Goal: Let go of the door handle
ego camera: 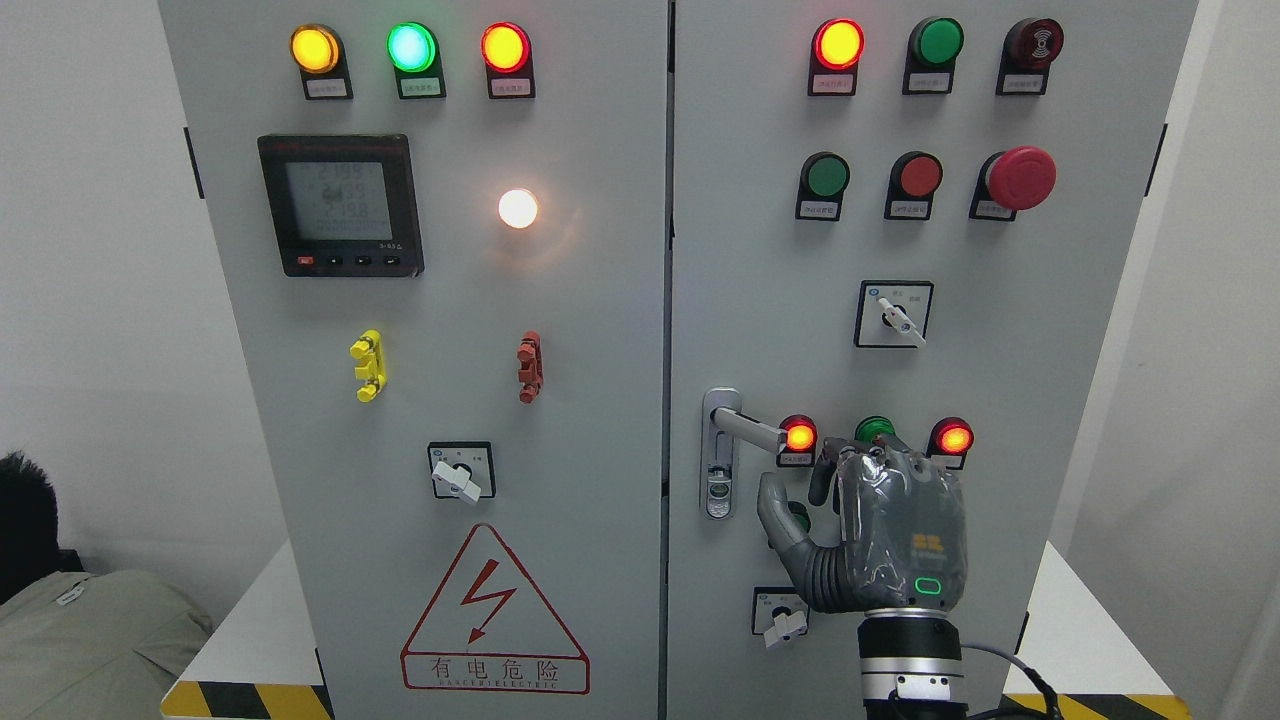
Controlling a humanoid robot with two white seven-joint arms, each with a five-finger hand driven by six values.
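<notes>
Door handle [748, 427] on right cabinet door, lever pointing right. Right hand [880, 525] just below-right of lever tip, fingers loosely curled, apparently gripping nothing. Left hand unseen.

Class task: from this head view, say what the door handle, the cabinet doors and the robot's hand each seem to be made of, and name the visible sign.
Door handle: likely metal, silvery satin sheen with soft highlights.
Cabinet doors: probably painted sheet metal, flat matte grey with a straight seam between them.
Right hand: seemingly grey plastic under a glossy, wrinkled clear film; its ribbed thumb base looks rubbery.
</notes>
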